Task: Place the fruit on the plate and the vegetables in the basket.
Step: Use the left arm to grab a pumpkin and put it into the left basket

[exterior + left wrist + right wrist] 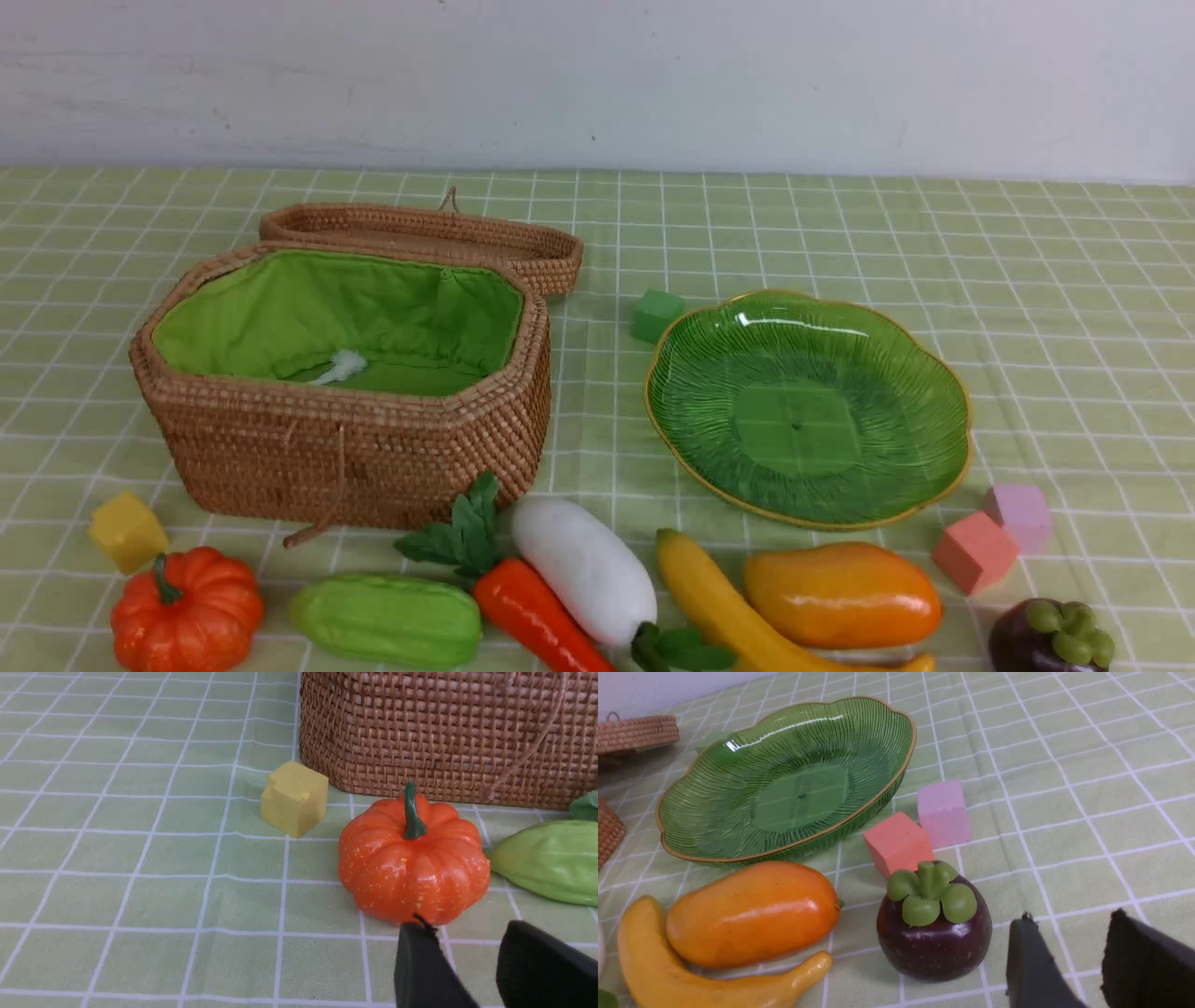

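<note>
The wicker basket (355, 448) stands open at the left with its green lining bare. To its right sits the green plate (934, 373), with nothing on it. Along the front edge lie the pumpkin (187, 611), gourd (387, 621), carrot (532, 616), radish (583, 569), banana (719, 607), mango (840, 595) and mangosteen (1050, 639). My left gripper (465, 926) is open just short of the pumpkin (413, 863), holding nothing. The right gripper (1071, 917) is open beside the mangosteen (934, 928), apart from it. Neither gripper shows in the front view.
The basket lid (420, 233) lies flat behind the basket. Foam cubes are scattered about: yellow (128, 530) near the pumpkin, green (656, 315) behind the plate, salmon (974, 553) and lilac (1019, 513) in front of the plate's right side.
</note>
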